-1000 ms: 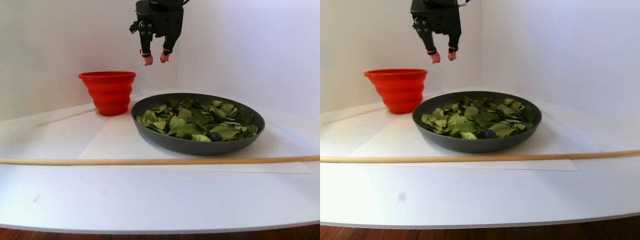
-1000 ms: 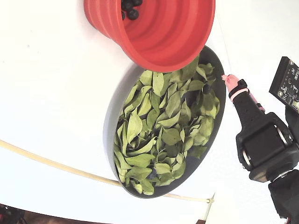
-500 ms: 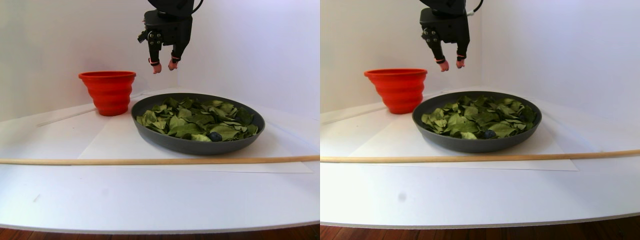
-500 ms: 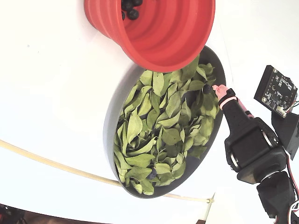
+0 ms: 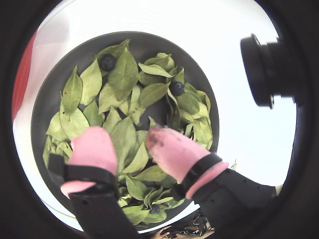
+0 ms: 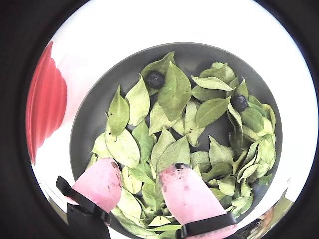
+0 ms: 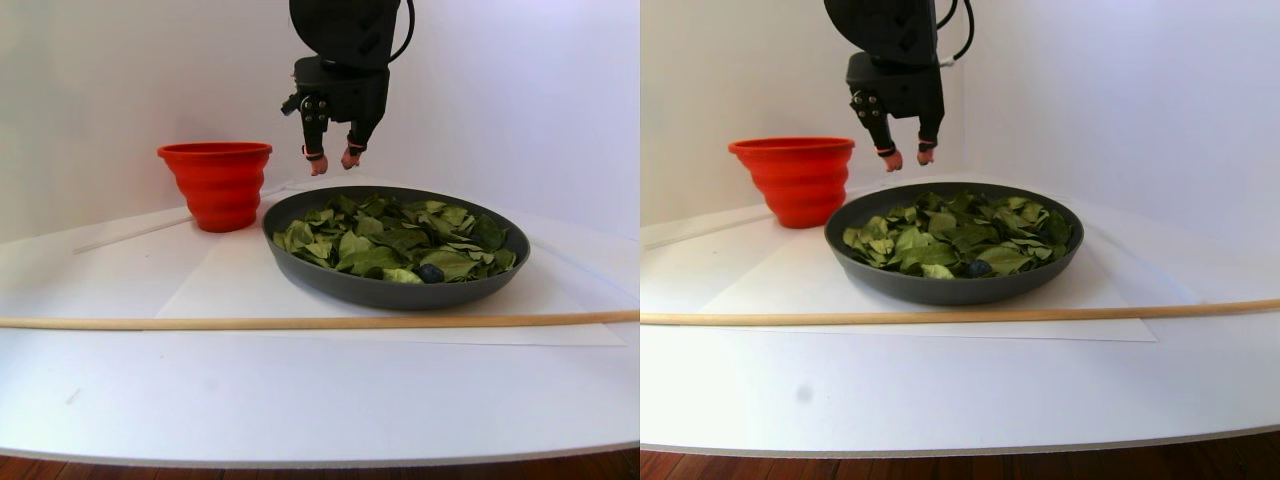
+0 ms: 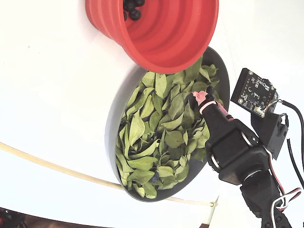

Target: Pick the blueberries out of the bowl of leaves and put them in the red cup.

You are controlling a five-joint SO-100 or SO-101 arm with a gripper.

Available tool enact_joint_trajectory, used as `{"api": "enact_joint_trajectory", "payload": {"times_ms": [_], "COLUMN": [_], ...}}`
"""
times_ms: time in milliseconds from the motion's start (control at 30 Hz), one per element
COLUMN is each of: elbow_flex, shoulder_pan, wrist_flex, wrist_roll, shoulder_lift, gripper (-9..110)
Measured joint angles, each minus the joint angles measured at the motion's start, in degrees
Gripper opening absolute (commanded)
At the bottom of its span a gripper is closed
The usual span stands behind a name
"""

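The dark grey bowl holds a loose heap of green leaves. One of the blueberries lies at its front edge, and in a wrist view two more lie among the leaves. The red cup stands left of the bowl, with several blueberries inside. My gripper hangs open just above the back of the bowl. Its pink fingertips are spread over the leaves, with nothing between them.
A long wooden stick lies across the table in front of the bowl, on a white sheet. White walls close in behind and to the right. The table's front edge drops to a wooden floor.
My gripper has come down a little and moved in from outside the bowl's rim to just over the leaves. It has stayed open, and bowl and cup have not moved.
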Motion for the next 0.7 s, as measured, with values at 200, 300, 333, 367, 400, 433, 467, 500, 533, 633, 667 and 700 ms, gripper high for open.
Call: {"api": "enact_joint_trajectory", "payload": {"times_ms": [200,300,333,367,400,433,467,500,533,633,667,700], "elbow_flex": [-2.5,-3.7,-4.0,-4.5,-4.7,-5.3,-5.6,-6.2,-6.6,-7.8,-8.2,-8.5], "shoulder_pan": [0.0,0.0,0.0,0.0,0.0,0.0,0.0,0.0,0.0,-0.1,-0.1,-0.1], "wrist_flex": [-0.7,-1.3,-1.5,-1.8,-1.9,-2.0,-2.1,-2.1,-2.1,-2.1,-2.1,-2.1], "wrist_roll": [0.8,1.0,1.0,1.0,1.0,1.0,1.0,1.0,1.0,1.1,1.4,1.6], "shoulder_lift": [-2.5,-4.0,-4.4,-4.8,-5.4,-5.8,-6.2,-6.7,-7.0,-8.2,-8.6,-9.1], "gripper": [15,15,15,15,15,15,15,15,15,15,15,15]}}
